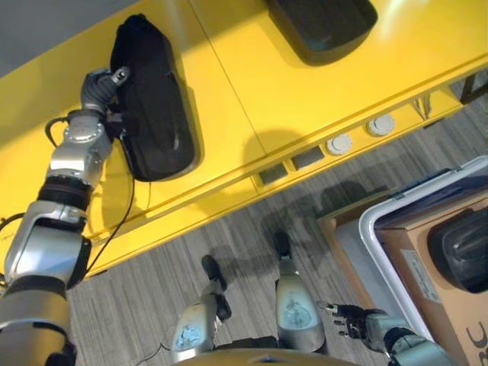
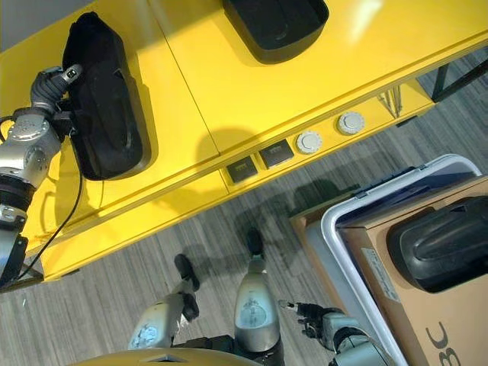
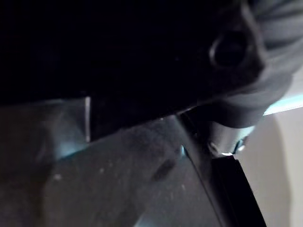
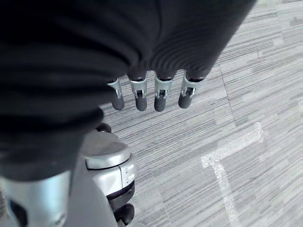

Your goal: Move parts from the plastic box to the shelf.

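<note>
While the broad yellow metal shelf (image 1: 305, 91) spans the upper part of both eye views, two dark moulded parts already lie on it: a long black rounded part (image 1: 152, 99) toward the robot's left and a second black part (image 1: 320, 27) further along, well apart from the first. Low on the robot's right stands the white-rimmed plastic box (image 2: 335, 221), with a brown cardboard (image 2: 427, 320) carton standing in it, and a third black part (image 2: 442, 244) rests on top of the carton, not yet moved.

The left hand (image 1: 103, 88) lies against the near edge of the long part on the shelf. Whether its fingers clasp the part or merely rest on it I cannot tell; its own wrist view is dark and close. The right hand (image 2: 309, 316) hangs low over the grey striped carpet (image 4: 246, 94), beside the box and clear of it, fingers loosely extended and holding nothing.

Judging by this, the long part looks just set down. If the left hand pulls away while a finger catches the rim, the part could slide toward the shelf's front edge and drop. The part on the carton looks smooth and bulky, so a one-handed grasp may slip.
</note>
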